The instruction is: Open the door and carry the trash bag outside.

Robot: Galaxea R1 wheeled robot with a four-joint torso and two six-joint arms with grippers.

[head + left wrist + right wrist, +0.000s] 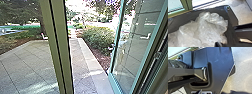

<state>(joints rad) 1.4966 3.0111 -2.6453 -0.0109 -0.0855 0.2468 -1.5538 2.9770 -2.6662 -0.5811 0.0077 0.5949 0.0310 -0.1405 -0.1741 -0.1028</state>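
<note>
Ground: grey paving in large slabs (30, 62), thin dark diagonal joints, runs away from the doorway. Pale, smooth, straight kerb strip (87, 56) edges it on the right. Next to strip: brown mulch bed (103, 59), dense rounded green bush (96, 37) on it. Far left edge of slabs: pale border, brown mulch past that. Bright sun patches (38, 88) on the slabs near the door. Right wrist view: speckled grey-beige ground (244, 72), light uneven.
</note>
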